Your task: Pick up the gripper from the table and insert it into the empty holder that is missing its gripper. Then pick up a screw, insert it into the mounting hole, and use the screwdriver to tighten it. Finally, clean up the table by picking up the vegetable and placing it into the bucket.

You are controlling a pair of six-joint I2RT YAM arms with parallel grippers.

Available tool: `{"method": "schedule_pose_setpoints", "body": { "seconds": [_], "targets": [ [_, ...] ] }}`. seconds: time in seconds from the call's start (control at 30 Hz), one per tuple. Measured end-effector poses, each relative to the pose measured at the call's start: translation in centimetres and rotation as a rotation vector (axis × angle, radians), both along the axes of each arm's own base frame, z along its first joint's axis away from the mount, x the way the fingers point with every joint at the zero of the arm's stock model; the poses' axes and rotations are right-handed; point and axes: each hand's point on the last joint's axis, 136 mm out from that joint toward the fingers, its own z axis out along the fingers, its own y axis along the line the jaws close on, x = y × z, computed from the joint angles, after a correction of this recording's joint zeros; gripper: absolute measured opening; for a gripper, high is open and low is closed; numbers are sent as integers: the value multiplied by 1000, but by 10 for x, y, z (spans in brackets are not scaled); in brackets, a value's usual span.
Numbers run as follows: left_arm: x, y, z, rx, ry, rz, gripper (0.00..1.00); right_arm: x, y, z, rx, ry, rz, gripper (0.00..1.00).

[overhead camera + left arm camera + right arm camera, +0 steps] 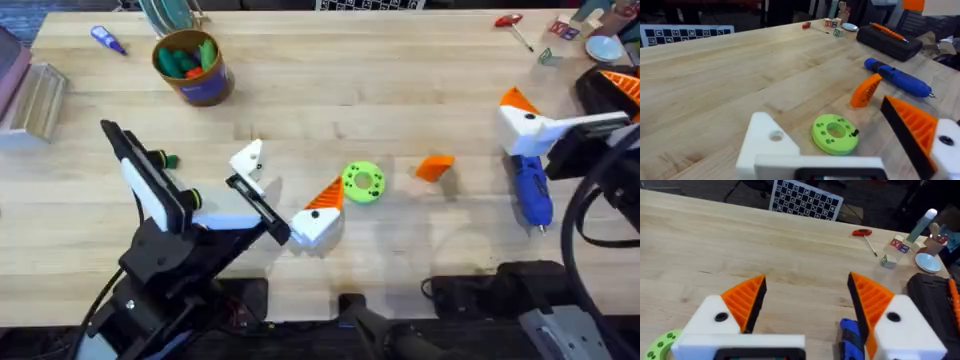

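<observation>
The loose orange gripper (434,167) (866,90) lies on the table right of a green holed disc (362,182) (835,133). My left gripper (290,178) (840,130) is open low over the table beside the disc. One side is the empty holder (250,158) (765,142), a bare white block; the other carries an orange finger (912,125). A small dark screw (855,133) sits on the disc's rim. The blue screwdriver (531,190) (897,77) (852,337) lies at the right. My right gripper (520,115) (807,300) hangs open above its handle end. The vegetable (165,160) lies by the left arm. The bucket (192,65) stands at the back left.
The bucket holds green and orange toy vegetables. A blue-purple pen tool (107,40) lies at the back left, and a red-handled tool (512,22) (862,232) at the back right. A black case (890,40) and small blocks (900,245) sit at the right edge.
</observation>
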Motion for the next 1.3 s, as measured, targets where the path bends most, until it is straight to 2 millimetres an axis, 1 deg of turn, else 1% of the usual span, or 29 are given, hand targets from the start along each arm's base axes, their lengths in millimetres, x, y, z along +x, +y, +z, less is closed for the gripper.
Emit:
{"method": "schedule_pose_setpoints", "body": {
  "seconds": [0.5, 0.8, 0.87, 0.97, 1.03, 1.3],
  "targets": [
    [0, 0, 0, 0, 0, -4, 985, 0, 0, 0, 0, 0, 0, 992],
    [-16, -14, 3, -13, -2, -127, 985, 0, 0, -1, 1, 5, 1, 992],
    [-20, -17, 3, -15, -4, -155, 985, -4, 0, -11, 12, 48, -3, 993],
    [-26, -21, 4, -3, -24, -198, 985, -13, 0, -34, 61, 147, -22, 992],
    [-29, -23, 4, 8, -40, -219, 985, -17, 0, -42, 84, 186, -31, 992],
    [-33, -25, 5, 25, -66, -247, 985, -21, 20, -65, 131, 319, 57, 991]
  ]
}}
